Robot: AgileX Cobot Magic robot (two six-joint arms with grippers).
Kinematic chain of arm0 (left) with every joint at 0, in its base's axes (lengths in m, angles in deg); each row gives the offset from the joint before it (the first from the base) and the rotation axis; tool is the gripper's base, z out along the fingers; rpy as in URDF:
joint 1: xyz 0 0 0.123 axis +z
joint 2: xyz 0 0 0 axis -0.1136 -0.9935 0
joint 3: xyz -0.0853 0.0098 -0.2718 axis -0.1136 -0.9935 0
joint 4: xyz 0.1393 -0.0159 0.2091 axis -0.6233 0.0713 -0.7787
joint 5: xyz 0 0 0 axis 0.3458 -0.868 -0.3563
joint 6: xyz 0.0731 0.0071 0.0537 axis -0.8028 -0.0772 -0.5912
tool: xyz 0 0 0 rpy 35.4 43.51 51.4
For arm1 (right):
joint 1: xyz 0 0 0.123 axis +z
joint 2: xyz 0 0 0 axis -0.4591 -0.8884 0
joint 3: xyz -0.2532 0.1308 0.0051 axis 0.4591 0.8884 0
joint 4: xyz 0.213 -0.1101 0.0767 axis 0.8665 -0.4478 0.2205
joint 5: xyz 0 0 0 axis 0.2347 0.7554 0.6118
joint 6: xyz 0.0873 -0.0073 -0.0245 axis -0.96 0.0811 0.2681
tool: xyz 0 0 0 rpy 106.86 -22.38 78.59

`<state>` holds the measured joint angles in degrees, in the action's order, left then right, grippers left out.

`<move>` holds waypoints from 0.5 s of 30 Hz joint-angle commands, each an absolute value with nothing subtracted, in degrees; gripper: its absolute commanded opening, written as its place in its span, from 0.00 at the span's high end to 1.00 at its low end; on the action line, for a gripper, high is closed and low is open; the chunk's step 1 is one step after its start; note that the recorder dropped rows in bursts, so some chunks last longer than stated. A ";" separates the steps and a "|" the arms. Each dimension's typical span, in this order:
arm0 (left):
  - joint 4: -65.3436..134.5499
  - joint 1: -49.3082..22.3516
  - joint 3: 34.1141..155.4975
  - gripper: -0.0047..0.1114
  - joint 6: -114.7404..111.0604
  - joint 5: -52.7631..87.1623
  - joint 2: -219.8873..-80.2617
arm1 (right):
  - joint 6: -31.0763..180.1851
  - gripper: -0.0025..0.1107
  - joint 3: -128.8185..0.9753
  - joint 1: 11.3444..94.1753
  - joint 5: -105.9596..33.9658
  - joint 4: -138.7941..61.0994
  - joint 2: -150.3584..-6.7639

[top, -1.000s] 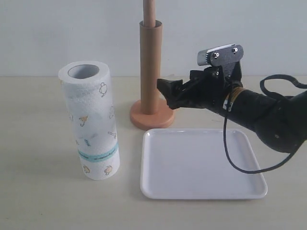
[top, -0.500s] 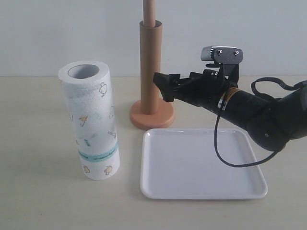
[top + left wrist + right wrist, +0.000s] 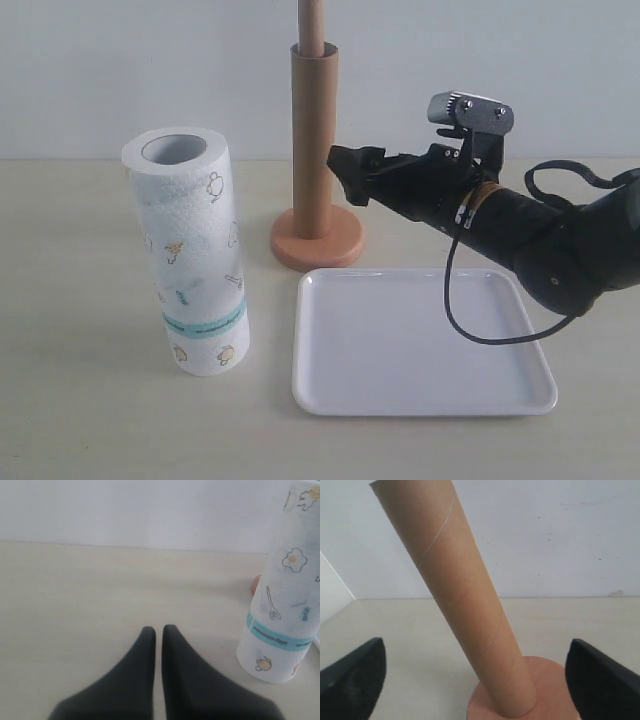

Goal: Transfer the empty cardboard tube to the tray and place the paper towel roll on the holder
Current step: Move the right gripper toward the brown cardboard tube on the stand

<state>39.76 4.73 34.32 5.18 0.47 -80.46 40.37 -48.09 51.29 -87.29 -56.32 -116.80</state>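
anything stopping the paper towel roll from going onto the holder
Yes. The empty cardboard tube sits over the pole of the holder, so the paper towel roll cannot slide on. The open right pincer has not gripped it.

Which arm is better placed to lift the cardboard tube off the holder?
Right. The right tool is open and sits beside the cardboard tube on the holder, facing it. The left tool is shut, over by the paper towel roll.
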 commanded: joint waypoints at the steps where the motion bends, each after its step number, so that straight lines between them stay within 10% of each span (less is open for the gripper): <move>1: 39.74 4.94 34.11 0.92 5.18 0.72 -80.26 | 40.98 0.41 -48.41 51.29 -87.21 -56.04 -116.70; 9: 39.74 4.94 34.11 0.92 5.18 0.72 -80.26 | 40.87 0.78 -48.41 51.29 -86.31 -55.92 -116.70; 15: 39.74 4.94 34.11 0.92 5.18 0.72 -80.26 | 40.87 0.78 -48.41 51.29 -83.06 -55.92 -116.70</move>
